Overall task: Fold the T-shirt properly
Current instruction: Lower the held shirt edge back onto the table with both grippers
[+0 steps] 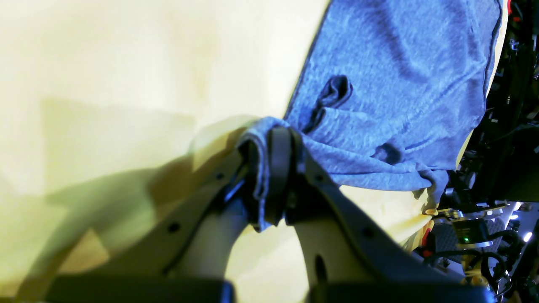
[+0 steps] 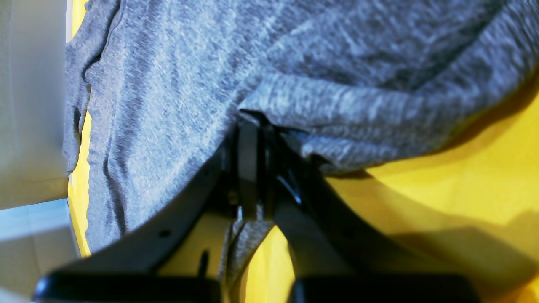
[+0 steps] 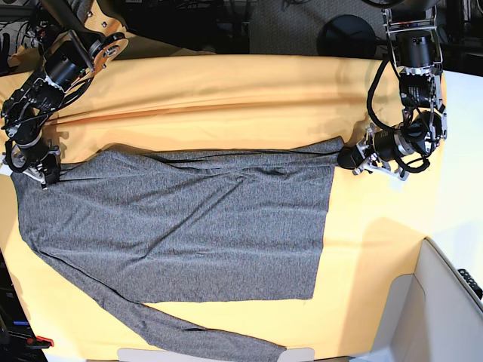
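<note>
The T-shirt, dark heathered grey with long sleeves, lies spread flat across the middle of the table, with one sleeve trailing toward the front edge. At its upper right corner my left gripper is shut on a bunched fold of the hem; up close, the fabric is pinched in the left gripper. Over at the upper left corner, my right gripper is shut on the shirt's edge. The right wrist view shows the right gripper clamped on a fold of the T-shirt.
A yellow-orange cloth covers the table under the shirt. The same cloth, paler in the light, shows at the right. A pale box-like object stands at the front right corner. A dark round base and cables lie behind the table.
</note>
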`<move>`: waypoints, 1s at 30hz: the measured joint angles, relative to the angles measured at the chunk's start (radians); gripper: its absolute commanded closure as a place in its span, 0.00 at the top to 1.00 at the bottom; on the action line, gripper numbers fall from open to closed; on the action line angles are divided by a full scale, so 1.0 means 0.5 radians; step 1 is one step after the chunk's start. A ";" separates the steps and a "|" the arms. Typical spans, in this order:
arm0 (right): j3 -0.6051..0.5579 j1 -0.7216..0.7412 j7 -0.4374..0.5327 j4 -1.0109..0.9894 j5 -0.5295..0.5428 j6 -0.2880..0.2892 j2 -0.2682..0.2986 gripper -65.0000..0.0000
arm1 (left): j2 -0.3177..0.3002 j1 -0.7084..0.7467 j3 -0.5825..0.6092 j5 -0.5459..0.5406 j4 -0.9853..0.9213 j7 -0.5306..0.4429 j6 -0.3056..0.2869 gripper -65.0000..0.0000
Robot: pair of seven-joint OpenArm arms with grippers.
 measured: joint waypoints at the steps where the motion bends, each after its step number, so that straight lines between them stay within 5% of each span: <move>1: -0.024 -0.011 0.033 0.037 -0.017 -0.011 -0.021 0.00 | -0.001 0.000 0.000 -0.001 0.000 0.000 0.000 0.00; 8: -0.153 -0.039 0.077 0.260 0.020 -0.487 -0.220 0.00 | -0.001 0.001 0.000 0.000 0.000 -0.002 0.000 0.00; 25: -0.179 -0.109 0.010 0.514 0.094 -0.538 -0.378 0.00 | -0.002 0.005 0.000 0.000 0.000 -0.008 0.000 0.00; 30: -0.206 -0.163 0.000 0.637 0.206 -0.711 -0.523 0.00 | -0.001 0.005 0.000 -0.001 -0.001 -0.006 0.001 0.00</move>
